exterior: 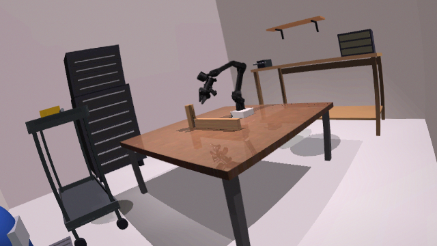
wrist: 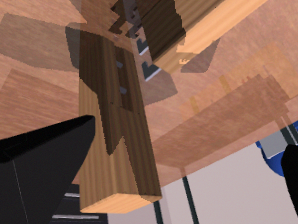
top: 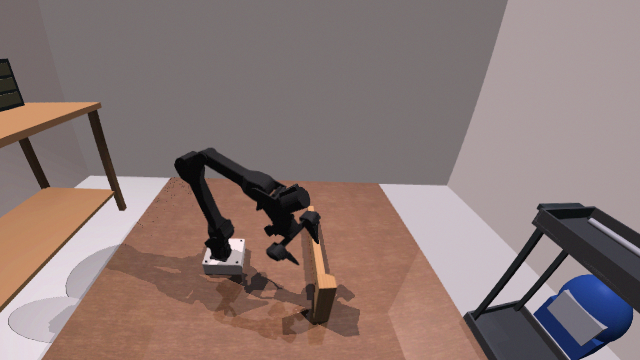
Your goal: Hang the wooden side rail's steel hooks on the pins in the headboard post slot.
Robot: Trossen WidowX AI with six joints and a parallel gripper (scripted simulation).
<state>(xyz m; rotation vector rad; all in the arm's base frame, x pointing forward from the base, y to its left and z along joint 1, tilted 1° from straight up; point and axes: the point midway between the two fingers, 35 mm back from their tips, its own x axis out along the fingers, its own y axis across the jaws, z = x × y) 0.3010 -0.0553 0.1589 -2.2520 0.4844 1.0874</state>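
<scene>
The wooden side rail (top: 319, 260) (exterior: 217, 124) (wrist: 167, 27) stands on its long edge on the table (top: 380, 235) (exterior: 177, 152), its near end beside the upright headboard post (top: 323, 303) (exterior: 189, 116) (wrist: 92, 170). In the wrist view two steel hooks (wrist: 151, 73) stick out from the rail's end, with a gap to the post's dark slot. Two pins (wrist: 123, 90) show inside the slot, and no hook sits on them. My gripper (top: 307, 253) (wrist: 189, 139) is open and empty, above and beside the rail, short of the post. It touches neither piece in the top and exterior views.
My white base (top: 224, 266) (exterior: 242, 113) stands on the table to the rail's side. A dark cart (top: 520, 325) (exterior: 85, 201) and a blue rounded object (top: 607, 310) are beyond the table. A workbench (top: 55, 210) (exterior: 341, 61) and a dark cabinet (exterior: 102, 119) stand farther off.
</scene>
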